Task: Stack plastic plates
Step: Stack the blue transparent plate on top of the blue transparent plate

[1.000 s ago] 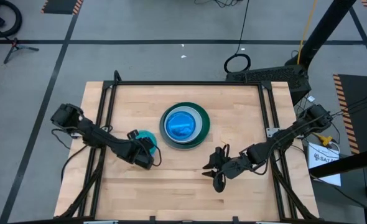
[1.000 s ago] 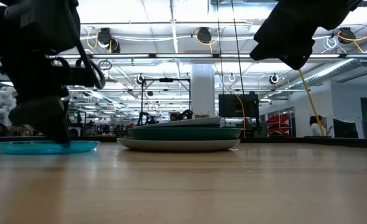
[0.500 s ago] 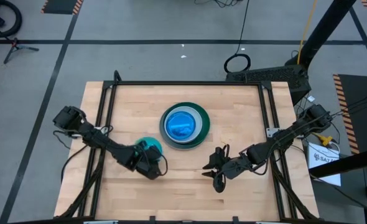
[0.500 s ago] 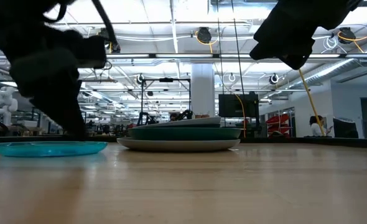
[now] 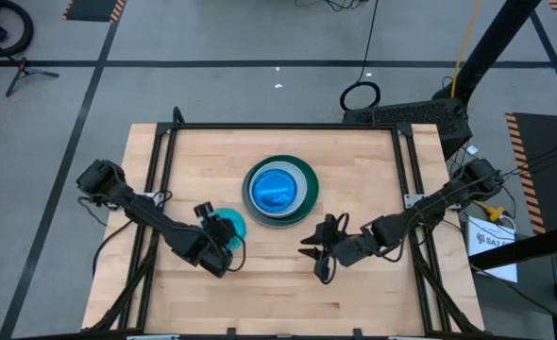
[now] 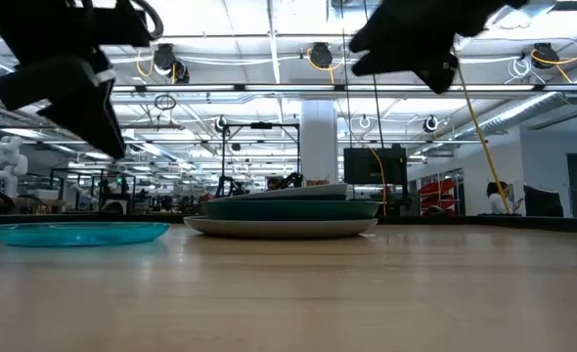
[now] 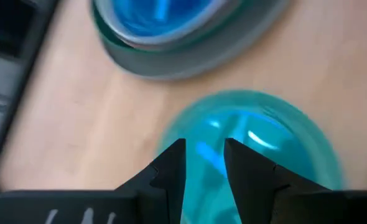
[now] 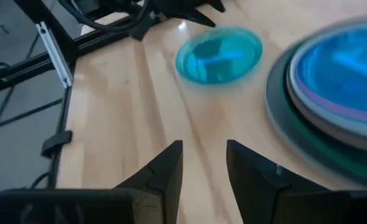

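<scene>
Lone small blue plate (image 5: 226, 225) seen flat on table (image 5: 354, 170), just beyond left gripper (image 5: 217, 251); jaws apart, empty. Right gripper (image 5: 318, 257) farther, parted.

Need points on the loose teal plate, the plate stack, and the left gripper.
loose teal plate (image 5: 229, 224), high view, uncovered part of its face
plate stack (image 5: 279, 191), high view, centre of the top blue plate
left gripper (image 7: 204, 163), left wrist view, midway between its fingertips, over the teal plate
</scene>
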Controlling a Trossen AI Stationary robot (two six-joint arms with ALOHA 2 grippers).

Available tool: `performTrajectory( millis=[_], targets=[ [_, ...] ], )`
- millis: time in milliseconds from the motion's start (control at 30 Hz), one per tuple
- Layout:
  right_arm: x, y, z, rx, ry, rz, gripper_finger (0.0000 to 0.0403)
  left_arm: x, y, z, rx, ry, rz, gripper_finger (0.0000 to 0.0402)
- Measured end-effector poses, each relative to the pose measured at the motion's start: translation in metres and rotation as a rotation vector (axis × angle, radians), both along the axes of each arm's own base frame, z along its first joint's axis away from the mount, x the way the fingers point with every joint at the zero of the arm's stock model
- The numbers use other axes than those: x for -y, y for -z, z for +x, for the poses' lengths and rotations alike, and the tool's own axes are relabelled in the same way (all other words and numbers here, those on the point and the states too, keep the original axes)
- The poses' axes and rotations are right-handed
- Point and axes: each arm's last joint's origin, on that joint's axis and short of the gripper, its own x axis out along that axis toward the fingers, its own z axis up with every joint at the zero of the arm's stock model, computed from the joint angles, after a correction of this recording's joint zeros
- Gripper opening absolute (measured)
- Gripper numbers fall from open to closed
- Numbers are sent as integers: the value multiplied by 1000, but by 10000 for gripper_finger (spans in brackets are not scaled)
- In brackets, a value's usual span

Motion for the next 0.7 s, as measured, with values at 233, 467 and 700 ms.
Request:
performTrajectory(
  millis=[233,467,700],
  targets=[
    [8,-21,33,26,-74,-219,116,-17,-40,-18,171,1,173,118],
    [19,-31,70,16,-117,-409,116,-30,-86,-48,439,-2,309,118],
    [28,-25,110,-59,-142,-528,116,-46,-107,-84,633,-97,351,118]
  ],
)
